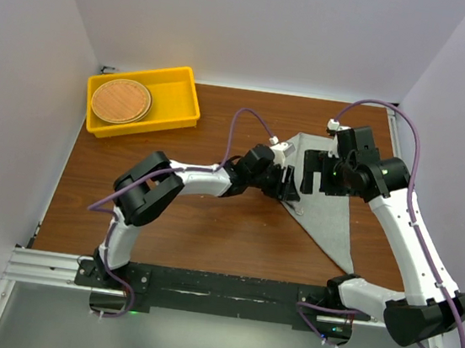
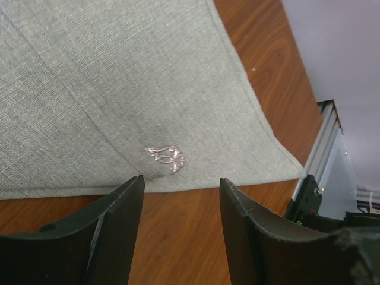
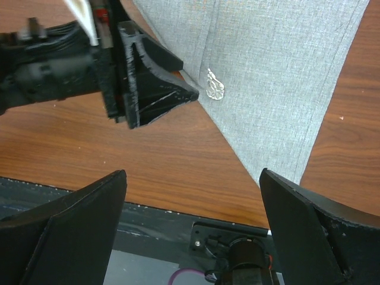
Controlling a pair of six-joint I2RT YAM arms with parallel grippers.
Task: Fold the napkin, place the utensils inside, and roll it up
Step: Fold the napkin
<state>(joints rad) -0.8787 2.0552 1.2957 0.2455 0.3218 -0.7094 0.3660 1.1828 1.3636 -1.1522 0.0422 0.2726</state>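
– napkin [image 1: 335,204] position? where does it lie and which way does it run?

– on the right half of the wooden table [image 1: 208,230], folded flat into a grey triangle. its long slanted edge runs from far-left to near-right, and the sharpest corner points toward the near edge of the table, by the right arm's base. the other long side runs roughly straight from far to near along the right.

– any utensil [image 2: 166,157] to see?

– only one ornate silver end, lying at a fold line in the cloth just inside the slanted edge. the rest is hidden by the fabric, so i cannot tell what kind of piece it is or how it lies.

– left gripper [image 2: 181,184]?

– it hangs low at that slanted edge, jaws apart with nothing between them. through the gap you see bare wood and the napkin's hem, and the silver end sits just beyond the fingertips. whether a finger touches the cloth, i cannot tell.

– and the right gripper [image 3: 193,178]?

– above the napkin's far part in the overhead view, facing the left one. its jaws stand spread wide and hold nothing; its own camera looks down between them at wood, cloth and the left gripper's fingers.

– anything else on the table?

– a yellow tray [image 1: 183,92] in the far left corner with a round woven disc [image 1: 121,101] in it, well apart from the napkin.
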